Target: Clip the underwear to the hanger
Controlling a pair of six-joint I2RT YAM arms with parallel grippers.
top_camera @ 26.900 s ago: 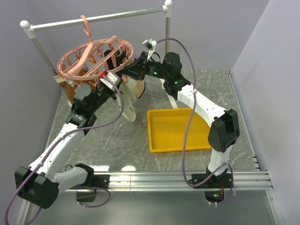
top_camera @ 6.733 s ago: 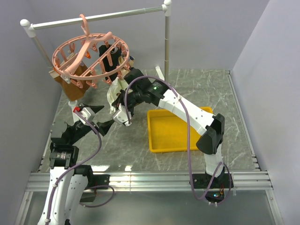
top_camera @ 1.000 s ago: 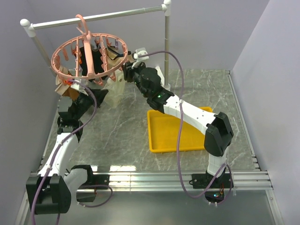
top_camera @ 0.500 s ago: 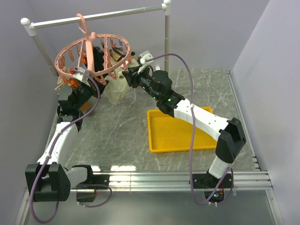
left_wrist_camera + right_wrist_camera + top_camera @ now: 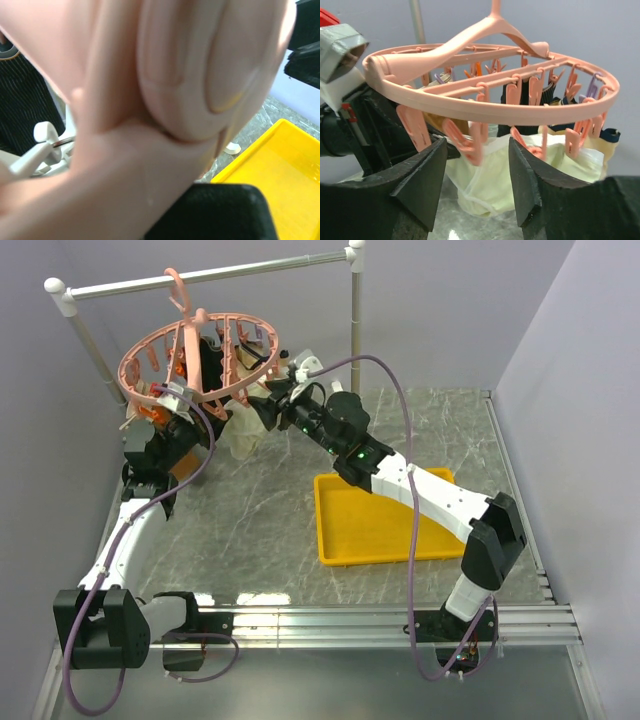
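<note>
Pale underwear (image 5: 492, 180) hangs beneath the pink hanger (image 5: 490, 107), apparently clipped. The right gripper (image 5: 476, 145) faces it, fingers apart; the left gripper (image 5: 158, 412), hidden against pink plastic, cannot be judged. Likely next: clipping a second edge.

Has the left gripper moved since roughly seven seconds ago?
Yes. The left gripper has travelled from low over the table's left side up and away toward the rail, and is now at the hanger's left rim.
</note>
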